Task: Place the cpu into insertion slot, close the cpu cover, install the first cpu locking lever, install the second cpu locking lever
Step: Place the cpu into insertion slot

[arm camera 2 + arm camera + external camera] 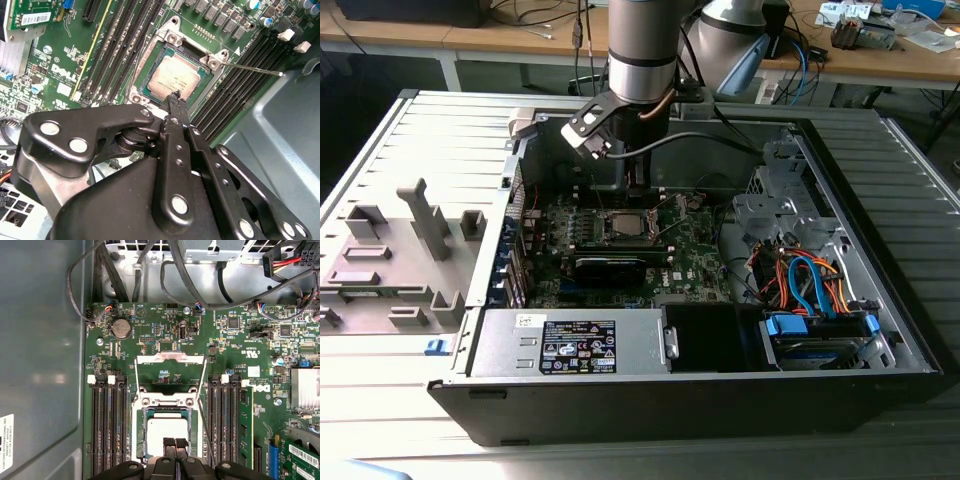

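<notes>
- We see the end effector [175, 442] with its fingertips pressed together, pinching nothing, poised just over one edge of the cpu [161, 432]; we cannot tell whether it touches.
- In both wrist views the cpu [175, 75] lies flat inside the insertion slot [165, 412].
- The cpu cover [171, 358] stands swung open beyond the slot, green board [150, 330] showing through its cut-out.
- A thin locking lever [250, 68] juts free from the slot's corner.
- In the exterior view the arm reaches down into the open computer case [880, 200] on the tabletop [400, 160].

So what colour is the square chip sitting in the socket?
Pale silver-grey metal. The cpu shows best in the second wrist view.
</notes>
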`<state>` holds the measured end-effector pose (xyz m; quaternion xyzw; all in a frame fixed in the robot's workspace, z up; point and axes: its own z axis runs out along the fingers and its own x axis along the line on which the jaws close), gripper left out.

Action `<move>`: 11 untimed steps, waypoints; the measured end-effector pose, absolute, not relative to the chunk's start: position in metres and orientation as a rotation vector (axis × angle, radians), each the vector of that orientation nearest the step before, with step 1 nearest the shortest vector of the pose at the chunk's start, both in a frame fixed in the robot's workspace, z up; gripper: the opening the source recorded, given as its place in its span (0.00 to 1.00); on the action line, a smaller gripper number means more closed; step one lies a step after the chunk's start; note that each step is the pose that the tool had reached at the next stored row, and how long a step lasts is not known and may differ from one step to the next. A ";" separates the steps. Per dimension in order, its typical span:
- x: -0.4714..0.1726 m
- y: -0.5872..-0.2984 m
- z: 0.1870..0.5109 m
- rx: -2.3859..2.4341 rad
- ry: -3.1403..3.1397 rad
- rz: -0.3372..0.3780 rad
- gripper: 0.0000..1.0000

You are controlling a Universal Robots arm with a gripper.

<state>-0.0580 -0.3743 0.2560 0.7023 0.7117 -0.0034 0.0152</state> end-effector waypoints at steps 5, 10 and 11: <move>-0.058 -0.374 0.259 2.185 2.215 -0.010 0.11; -0.058 -0.374 0.263 2.185 2.215 -0.010 0.11; -0.058 -0.374 0.263 2.185 2.215 -0.010 0.11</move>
